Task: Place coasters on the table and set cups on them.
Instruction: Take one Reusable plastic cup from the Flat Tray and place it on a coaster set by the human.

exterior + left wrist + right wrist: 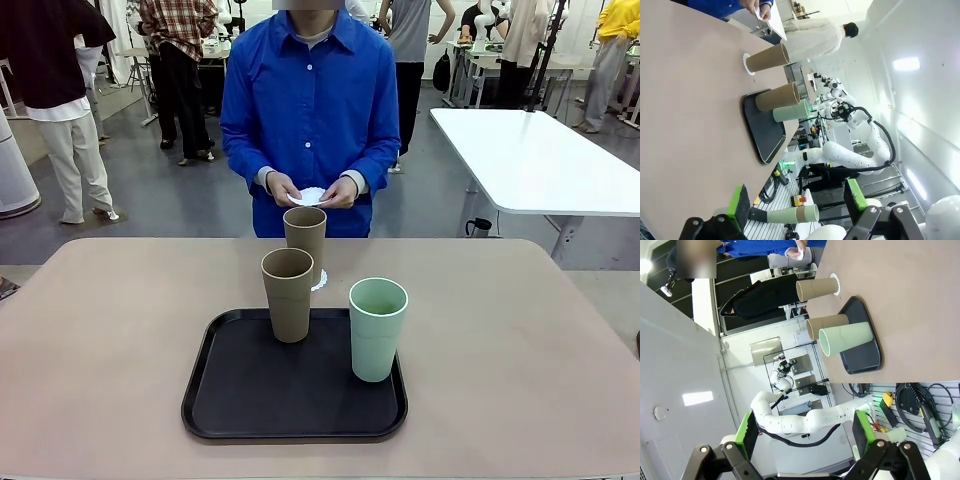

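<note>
Your left pincer [796, 194] stands wide. Its two black fingers with green pads [738, 199] are spread far apart and there is nothing between them. Your right pincer [805, 432] is just as wide and just as empty.

Looking out from either pincer, the smooth beige worktop [110, 330] with its rounded corners stretches ahead, and everything on it is well apart from the fingertips. Nearest to the pincers is the tray [230, 415], a flat black rectangle with rounded corners and a low raised lip.

The mint cup [378, 328] stands upright on the tray. It is a tall, tapered, matte tumbler with no handle, pale green, and the closest cup to the right pincer. A little way from it, also upright on the tray and not touching it, is the near tan cup [288, 293], which has the same tapered shape in a dull brown finish.

Farther from the pincers, just past the tray's far lip, the far tan cup [305, 240] stands upright on the bare worktop. It sits on a coaster [319, 280], a small round white paper doily, and a sliver of the doily's scalloped, lacy edge shows at the cup's base.

Farthest from the pincers, beyond the worktop's far edge, the person's hands [340, 192] hold a second coaster [308, 195] between them at waist height. It is white, thin and lacy like the first. I can't tell whether it is one sheet or several.
</note>
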